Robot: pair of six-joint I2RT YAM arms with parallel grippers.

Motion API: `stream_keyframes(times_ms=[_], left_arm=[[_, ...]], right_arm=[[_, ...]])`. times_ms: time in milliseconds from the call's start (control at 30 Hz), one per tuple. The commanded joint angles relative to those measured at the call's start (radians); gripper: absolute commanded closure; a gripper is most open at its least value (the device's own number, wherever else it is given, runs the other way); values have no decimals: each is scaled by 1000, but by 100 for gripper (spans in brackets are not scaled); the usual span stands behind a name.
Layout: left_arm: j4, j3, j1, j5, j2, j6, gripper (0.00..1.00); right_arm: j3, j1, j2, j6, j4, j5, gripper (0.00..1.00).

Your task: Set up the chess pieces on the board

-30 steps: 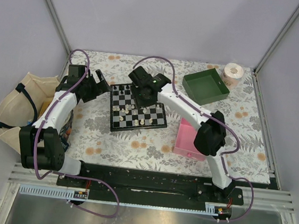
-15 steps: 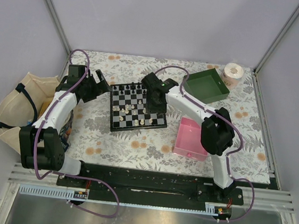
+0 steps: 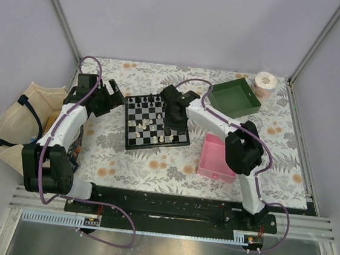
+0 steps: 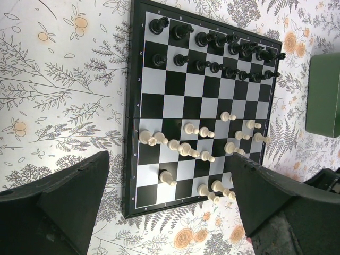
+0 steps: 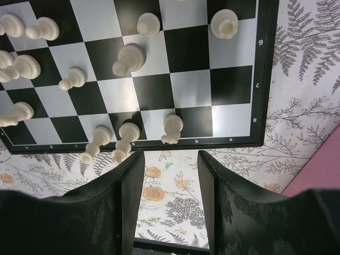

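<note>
Right end effector [image 3: 174, 116] has shifted from above the far middle of the board to its right-hand part; left arm unchanged. Right end effector [image 5: 170, 159]: black two-finger unit, jaws partly apart, nothing between them but patterned cloth, holding nothing; poised above the edge of the small flat black-and-white chequered board [image 5: 260, 79], fingertips just short of its black border. One cream-white piece [image 5: 171, 129] stands on the edge row directly ahead of the gap; two more [image 5: 125, 138] stand just beside it, with further cream pieces scattered on squares beyond. Left end effector [image 4: 169, 158]: black two-finger unit, jaws spread wide, empty; held off the board's left side [image 3: 114, 94], camera looking across the whole board [image 4: 129, 106]. Black chess pieces [image 4: 212, 40]: two full rows along one edge, the far edge in the overhead view. Cream-white chess pieces [image 4: 186, 150]: loosely scattered over the opposite half, not in rows. Board [image 3: 156, 147]: at mid-worktop, between the two end effectors, slightly rotated. Worktop [image 3: 153, 168]: white floral-print cloth. Pink square plastic tray [image 3: 215, 160]: right of the board, near it, partly under the right arm. Green square plastic tray [image 3: 234, 98]: far right, just behind the pink one. Pale roll [image 3: 265, 82]: far right corner. Cream canvas bag with black straps [image 3: 18, 121]: off the worktop's left edge.
</note>
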Motion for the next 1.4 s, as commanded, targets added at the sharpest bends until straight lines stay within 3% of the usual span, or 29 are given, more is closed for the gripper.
stream_keyframes(times_ms=[0,467,600,700,900,1367], left_arm=[[43,-1,4,25,-10,-13,1],[38,-3,5,19,-15,-10,1],[38,-4,4,19,-13,-7,1],[38,-1,5,23,-7,-8,1],[40,0,4,26,-4,-10,1],[40,-1,4,25,1,-11,1]], right_arm=[[18,4,45,16,7,-39,48],[26,0,73,13,9,-9,59],[18,-3,67,2,7,-9,67],[6,-3,54,-13,10,-6,78],[-23,-3,31,-42,9,-7,87],[-49,-3,-4,-68,-4,43,89]])
